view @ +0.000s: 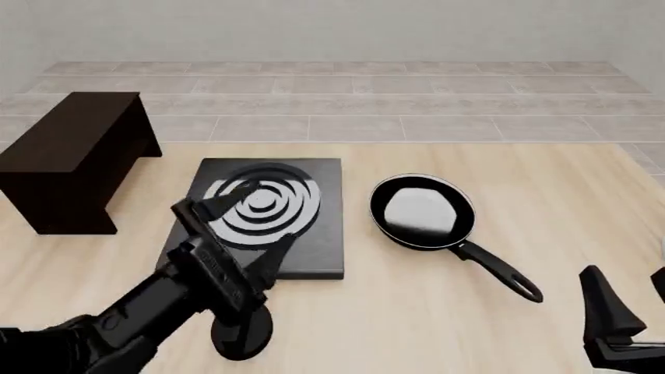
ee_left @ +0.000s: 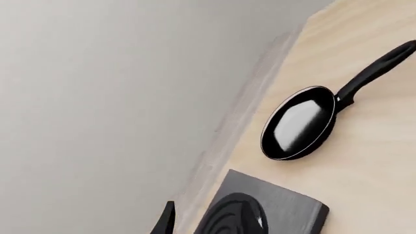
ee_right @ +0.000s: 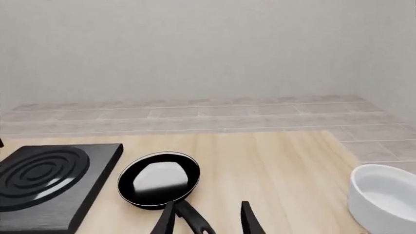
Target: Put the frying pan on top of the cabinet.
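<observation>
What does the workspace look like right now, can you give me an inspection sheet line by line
Surface: light wooden table, flat, no spills seen.
Job's things: frying pan sits upright on the table right of the stove plate, handle pointing toward the right arm's side; cabinet stands at far left, top bare.
Clutter: black stove plate with white rings at centre; white bowl at the right, seen only from the right wrist.
Grippers: left gripper open, over the stove plate, holding nothing; right gripper open, to the right of the handle, not gripping it.
Cables: nothing seen.
Surroundings: grey tiled floor and plain wall beyond the table.
</observation>
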You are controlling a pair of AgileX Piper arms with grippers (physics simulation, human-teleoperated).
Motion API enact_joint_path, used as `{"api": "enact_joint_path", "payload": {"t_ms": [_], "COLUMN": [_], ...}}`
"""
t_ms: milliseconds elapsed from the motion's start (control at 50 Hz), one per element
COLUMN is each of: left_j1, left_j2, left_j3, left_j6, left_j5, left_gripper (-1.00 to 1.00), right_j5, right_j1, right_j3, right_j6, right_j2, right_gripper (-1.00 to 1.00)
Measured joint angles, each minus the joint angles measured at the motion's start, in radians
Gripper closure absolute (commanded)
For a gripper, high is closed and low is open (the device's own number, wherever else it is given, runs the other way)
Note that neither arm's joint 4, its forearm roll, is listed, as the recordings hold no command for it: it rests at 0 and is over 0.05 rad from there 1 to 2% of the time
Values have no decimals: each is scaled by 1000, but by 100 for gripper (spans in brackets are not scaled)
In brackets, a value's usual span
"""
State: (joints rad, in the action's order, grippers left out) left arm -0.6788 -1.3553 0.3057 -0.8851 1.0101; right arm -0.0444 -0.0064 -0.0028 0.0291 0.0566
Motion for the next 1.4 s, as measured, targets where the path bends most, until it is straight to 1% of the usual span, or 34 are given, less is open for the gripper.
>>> {"api": "enact_joint_path", "payload": {"t_ms": [160, 280, 420, 560, 720, 960, 1180, 1400], "left_j1": [-116, -171, -219, -251, -272, -282, -287, -295], "left_j2": [-158, -252, -353, -433, -498, -580, -649, -701], "left_j3": [100, 181, 272, 357, 446, 554, 635, 690], "left_j6": [-152, -247, -327, -379, -409, -415, -409, -398], "left_j5": [35, 35, 20, -11, -57, -115, -157, -187], "left_gripper": [-100, -100, -100, -100, -100, -100, -100, -100], "right_j5": [-2, -2, -1, -2, -6, -14, -31, -49], "right_j1": [2, 4, 2, 0, -1, -9, -16, -19], "right_j3": [1, 1, 1, 1, 2, 2, 2, 3], "right_j6": [5, 8, 16, 26, 33, 43, 50, 57], "right_j2": [2, 1, -1, 1, 6, 20, 45, 67], "right_gripper": [-100, -100, -100, -100, -100, -100, -100, -100]}}
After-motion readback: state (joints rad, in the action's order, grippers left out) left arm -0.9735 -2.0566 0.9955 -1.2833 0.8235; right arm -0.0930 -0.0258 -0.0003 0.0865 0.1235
